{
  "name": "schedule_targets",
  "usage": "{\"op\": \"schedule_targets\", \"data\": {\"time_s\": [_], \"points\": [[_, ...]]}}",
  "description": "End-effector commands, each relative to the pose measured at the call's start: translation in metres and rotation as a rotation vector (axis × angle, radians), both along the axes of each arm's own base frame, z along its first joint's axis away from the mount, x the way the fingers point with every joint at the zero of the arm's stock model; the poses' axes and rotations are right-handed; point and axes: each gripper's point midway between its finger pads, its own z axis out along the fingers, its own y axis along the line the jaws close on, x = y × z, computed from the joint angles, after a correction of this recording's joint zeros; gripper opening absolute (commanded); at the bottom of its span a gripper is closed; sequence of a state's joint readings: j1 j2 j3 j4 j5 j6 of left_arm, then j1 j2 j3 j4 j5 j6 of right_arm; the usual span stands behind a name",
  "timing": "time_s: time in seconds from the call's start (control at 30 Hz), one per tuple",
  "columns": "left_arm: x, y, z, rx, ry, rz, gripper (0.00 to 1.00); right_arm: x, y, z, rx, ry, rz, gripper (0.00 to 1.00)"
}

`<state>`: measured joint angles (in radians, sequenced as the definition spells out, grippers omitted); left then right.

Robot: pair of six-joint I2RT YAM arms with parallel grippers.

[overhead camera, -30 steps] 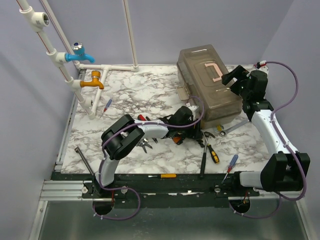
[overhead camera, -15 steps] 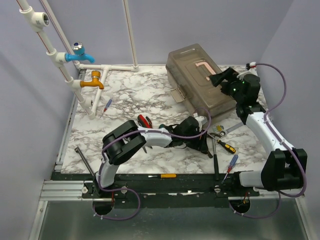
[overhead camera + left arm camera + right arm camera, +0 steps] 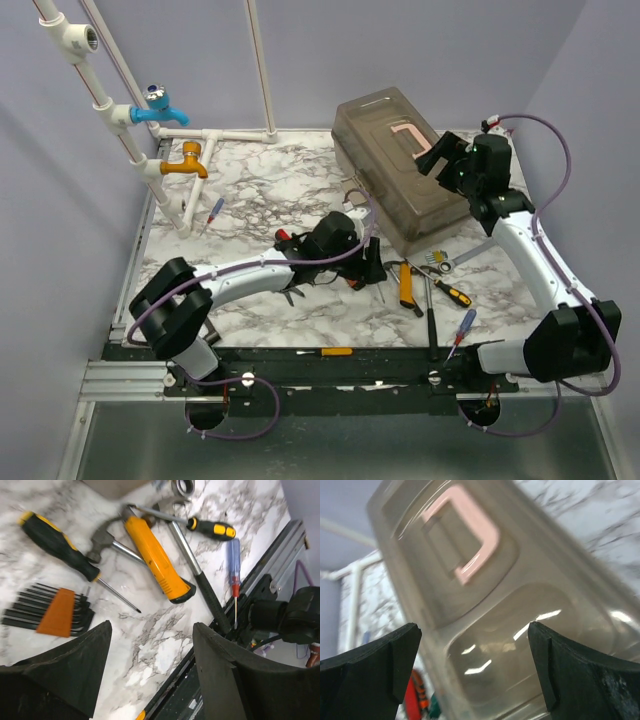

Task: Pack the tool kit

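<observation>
The beige-grey toolbox (image 3: 400, 175) stands at the back right, its smoky lid closed and its pink handle (image 3: 410, 135) flat on top. My right gripper (image 3: 440, 160) hovers open and empty over the lid (image 3: 485, 645), next to the pink handle (image 3: 470, 535). My left gripper (image 3: 372, 262) is open and empty over the marble (image 3: 152, 630). Ahead of it lie a yellow utility knife, a black-and-yellow screwdriver (image 3: 60, 545), a hex key set in an orange holder (image 3: 55, 612), a blue screwdriver (image 3: 233, 562) and a black-handled hammer (image 3: 200, 575).
Blue tap (image 3: 160, 105) and orange tap (image 3: 185, 160) on white pipes stand at the back left. Red pliers (image 3: 290, 240), a small blue screwdriver (image 3: 215, 210), a metal rod (image 3: 170, 320), a wrench (image 3: 455, 258) and an orange screwdriver (image 3: 330, 352) on the front rail lie about.
The toolbox was turned and shifted left a second ago. My left gripper has drawn back to the left from the tool pile. The yellow utility knife now lies uncovered.
</observation>
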<state>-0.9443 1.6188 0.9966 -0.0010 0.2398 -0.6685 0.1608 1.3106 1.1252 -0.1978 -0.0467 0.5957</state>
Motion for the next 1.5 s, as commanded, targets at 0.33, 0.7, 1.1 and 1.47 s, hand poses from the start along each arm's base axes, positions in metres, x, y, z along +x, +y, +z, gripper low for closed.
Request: {"op": "schedule_targets", "data": {"time_s": [0.33,0.7,1.1,1.47], "points": [[0.125,0.077,0.040,-0.140,-0.085,0.278,0.88,0.043,-0.060,-0.070,-0.187,0.246,-0.083,0.99],[0.192,0.076,0.066,-0.276,-0.078,0.298,0.89,0.013,0.027,-0.099,0.096,0.271,0.288,0.95],[0.198,0.092,0.079,-0.224,-0.141,0.331,0.98,-0.012,0.082,-0.106,0.074,0.289,0.389,0.94],[0.186,0.123,0.112,-0.190,-0.200,0.436,0.98,-0.061,0.108,-0.109,0.092,0.295,0.422,0.92]]}}
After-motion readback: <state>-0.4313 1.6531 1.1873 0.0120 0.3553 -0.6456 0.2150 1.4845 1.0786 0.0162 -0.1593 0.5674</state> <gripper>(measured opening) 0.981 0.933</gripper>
